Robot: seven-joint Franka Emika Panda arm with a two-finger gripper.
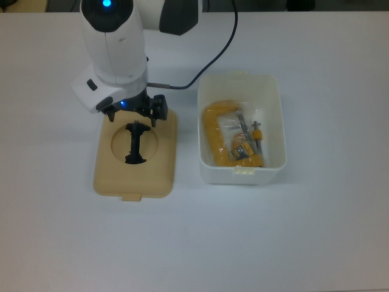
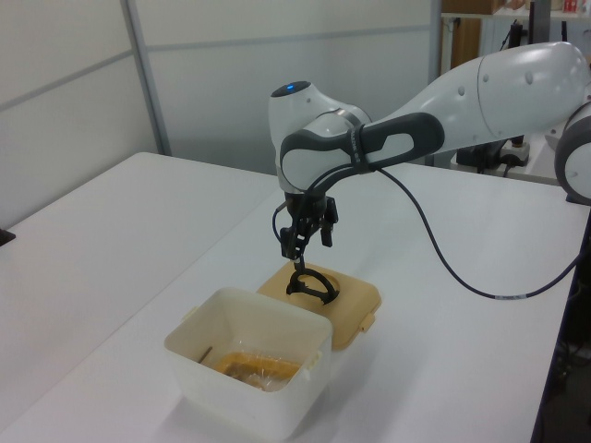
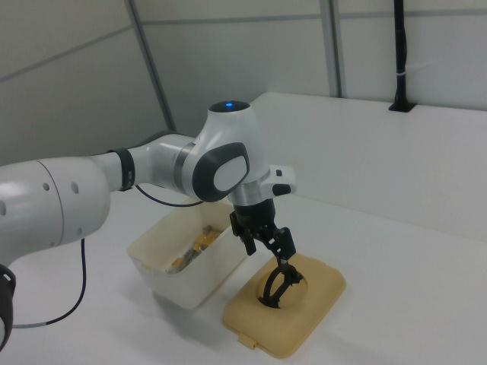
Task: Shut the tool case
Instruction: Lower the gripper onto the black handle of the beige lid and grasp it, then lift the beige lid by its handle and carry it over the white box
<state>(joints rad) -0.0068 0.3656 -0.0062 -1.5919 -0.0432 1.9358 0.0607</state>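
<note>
Tool (image 1: 134,115) and handle are the pair that matters: its two black fingers stand apart with nothing between them, and it hangs just above the upper end of the black handle (image 1: 135,143) as the top view shows it, one fingertip appearing to reach almost to the handle's arch in the left view. Directly below the tool lies the tan lid (image 1: 135,153), flat on the white surface (image 1: 194,243) with its recess facing up; the handle stands in that round recess, and its long axis runs up and down in the top view, so it stretches away from the tool toward the top view's bottom. Whether the open fingers are turned to straddle the handle across its thin width cannot be told for certain. Beyond the lid, off to the tool's side toward the top view's right, sits the white tub (image 1: 242,129), just beside the lid but not touching it, open at the top and holding a yellow clamp (image 1: 220,137) and some small parts in clear wrap. Judging from this, the grasp is not yet made: the tool needs to come down and toward the handle's middle before the lid can be lifted and carried across over the tub.
</note>
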